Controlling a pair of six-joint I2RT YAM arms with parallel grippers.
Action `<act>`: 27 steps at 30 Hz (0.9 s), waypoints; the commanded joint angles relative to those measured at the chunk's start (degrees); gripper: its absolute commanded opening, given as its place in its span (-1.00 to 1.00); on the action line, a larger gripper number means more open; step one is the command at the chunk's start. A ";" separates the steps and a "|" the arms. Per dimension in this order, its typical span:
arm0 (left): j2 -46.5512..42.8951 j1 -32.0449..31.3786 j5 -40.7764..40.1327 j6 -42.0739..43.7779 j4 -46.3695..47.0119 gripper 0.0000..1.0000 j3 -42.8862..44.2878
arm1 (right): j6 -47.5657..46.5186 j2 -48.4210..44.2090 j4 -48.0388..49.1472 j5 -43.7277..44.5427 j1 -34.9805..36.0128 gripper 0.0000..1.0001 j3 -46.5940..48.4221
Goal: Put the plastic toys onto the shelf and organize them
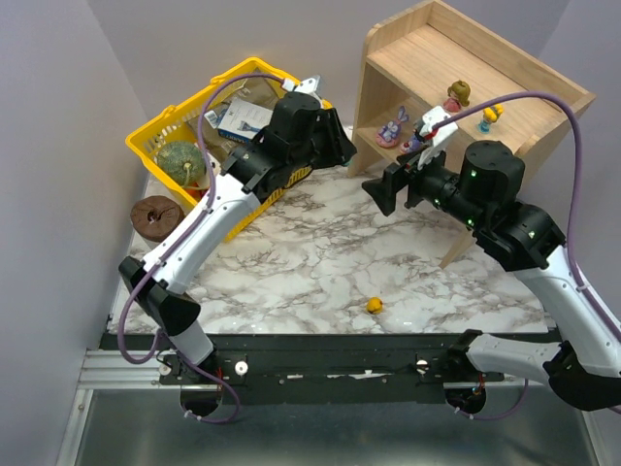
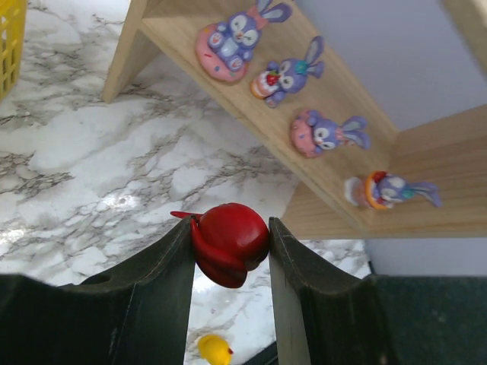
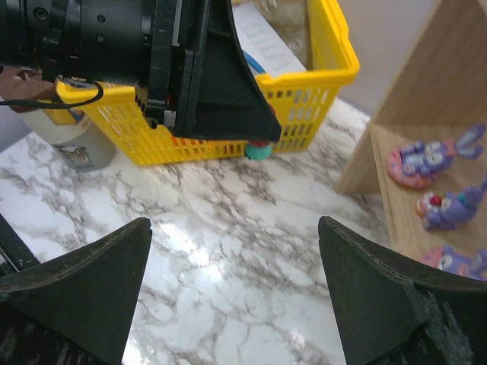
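**A:** Your left gripper [image 2: 230,228] is clamped on the red toy [image 2: 228,247], above the table [image 2: 91,144] in front of the shelf [image 2: 171,26]. Your right gripper [image 3: 233,236] hangs with its jaws wide apart, holding nothing.

**B:** What should you worry about?

**A:** Nearest first: the red toy is round and pinched only at its sides, so I judge a jolt could squirt it out. Next, your two grippers sit close together before the shelf, and if you swing either one they may collide. Farthest, the lower tier is crowded, so reaching in could knock a bunny over.

**B:** And the count?

**A:** One red toy in the grip. One yellow toy [image 1: 373,305] lies loose on the table, near your edge. Four purple bunnies [image 2: 285,72] sit in a row on the lower tier. Two more small figures [image 1: 454,97] stand on the shelf, but I cannot tell which tier. That makes eight toys, six of them shelved.
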 commanded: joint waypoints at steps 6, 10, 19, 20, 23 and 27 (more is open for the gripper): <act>-7.85 0.17 4.90 -4.54 -1.33 -1.00 1.28 | -7.79 2.76 16.96 -8.09 -0.21 0.93 -3.15; -8.73 0.08 6.21 -4.89 -0.80 -1.00 1.36 | -8.58 4.96 20.03 -8.97 -0.21 0.92 -3.24; -10.05 0.08 7.88 -5.68 0.34 -1.00 1.28 | -8.33 9.09 23.38 -7.56 -0.21 0.76 -1.74; -10.05 0.08 7.97 -5.77 0.51 -1.00 1.28 | -8.24 9.35 23.38 -7.56 -0.30 0.74 -1.74; -10.49 0.08 8.06 -5.77 1.13 -1.00 1.28 | -7.53 10.32 23.56 -7.30 -0.21 0.62 -1.83; -10.84 0.08 8.59 -5.77 1.39 -1.00 1.36 | -6.92 10.85 24.43 -6.16 -0.21 0.40 -2.01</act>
